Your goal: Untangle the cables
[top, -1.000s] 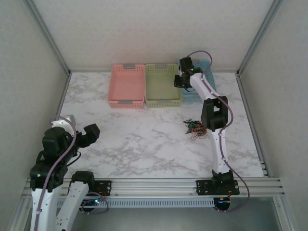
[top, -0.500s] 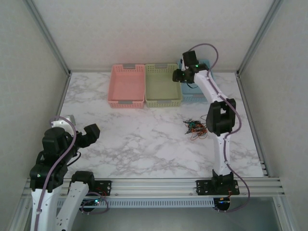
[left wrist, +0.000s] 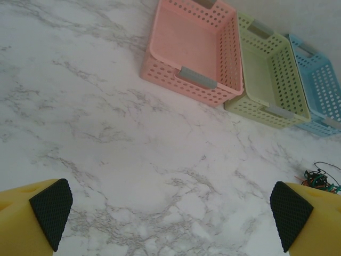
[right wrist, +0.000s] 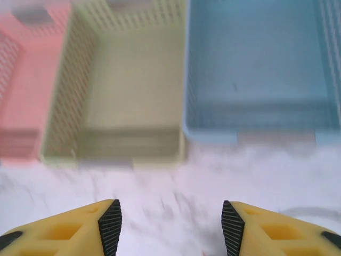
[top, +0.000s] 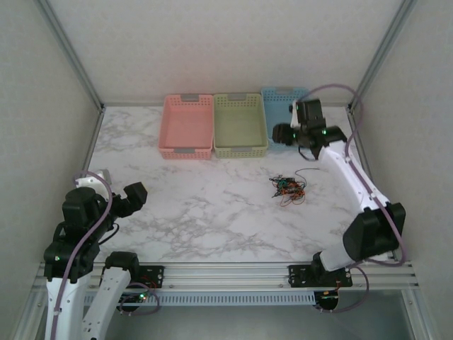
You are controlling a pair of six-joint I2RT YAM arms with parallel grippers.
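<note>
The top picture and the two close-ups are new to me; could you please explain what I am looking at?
These are two robot arms bolted to a marble table. The wide picture comes from a fixed camera above and behind them; each close-up comes from a camera on a wrist, with that arm's yellow fingers in view. The left gripper and the right gripper both stand open, holding nothing. On the table lie a tangle of thin cables and, at the far edge, a pink basket, a green basket and a blue basket.
</note>
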